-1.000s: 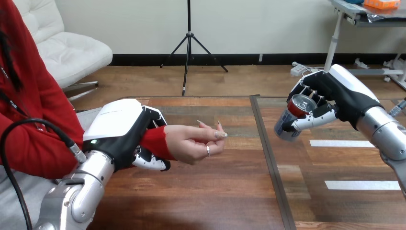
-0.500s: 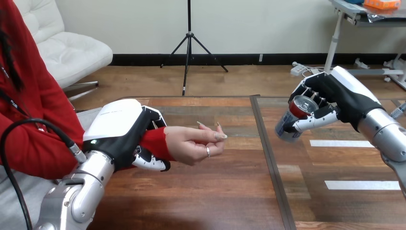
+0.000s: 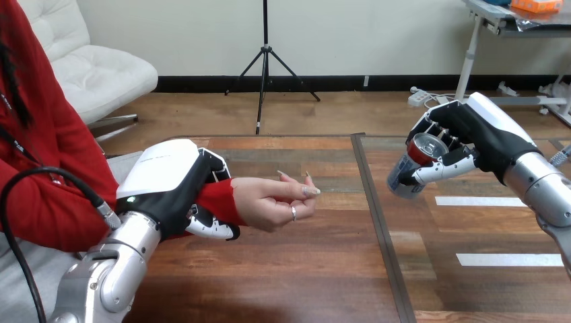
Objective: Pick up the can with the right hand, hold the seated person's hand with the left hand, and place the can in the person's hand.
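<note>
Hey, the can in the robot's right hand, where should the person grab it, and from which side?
Probably the lower end of the can, coming from the view's left. The right hand curls round its upper body, and the can tilts so its bare bottom end points down-left, toward the person's hand.

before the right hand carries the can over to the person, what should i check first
1. Grip on can: the right hand is curled round the red-topped metal can, held off the table: ok.
2. Wrist hold: the left hand is curled round the person's red-sleeved wrist: ok.
3. Receiving palm: the person's hand has its fingers curled inward, leaving no open place for the can: not ok.
4. Path: only bare brown wooden table lies between the can and the person's hand: ok.
5. Can attitude: tilted, top toward the camera; whether it is opened: cannot tell.
</note>
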